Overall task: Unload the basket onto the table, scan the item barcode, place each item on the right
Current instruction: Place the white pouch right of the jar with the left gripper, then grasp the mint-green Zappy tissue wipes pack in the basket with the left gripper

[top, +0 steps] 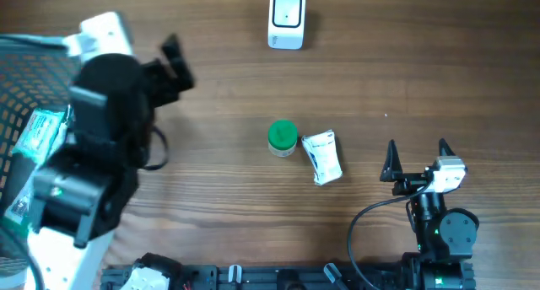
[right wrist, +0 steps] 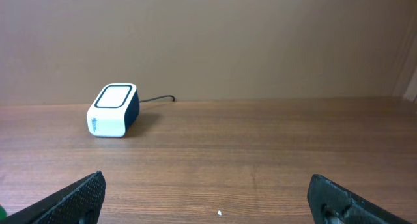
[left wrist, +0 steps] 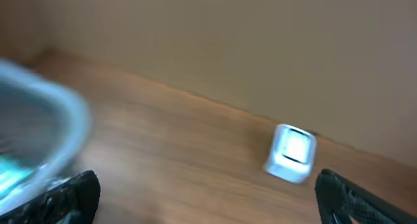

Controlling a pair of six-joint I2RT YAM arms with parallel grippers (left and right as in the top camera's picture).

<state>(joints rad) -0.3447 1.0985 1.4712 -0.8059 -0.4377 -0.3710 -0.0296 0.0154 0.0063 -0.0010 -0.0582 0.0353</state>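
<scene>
Left of the right gripper (top: pixel 418 152), apart, lies the white packet (top: pixel 322 158).

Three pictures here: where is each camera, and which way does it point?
Overhead: fixed above the table, looking straight down at the scanner, green-lidded jar and white packet; left arm and right arm show.
Left wrist: on the left arm, looking low across the tabletop, blurred; fingertips of the left gripper frame the bottom corners.
Right wrist: on the right arm, looking level across the table; fingertips of the right gripper frame the bottom corners.
Shared: all three show the scanner.
</scene>
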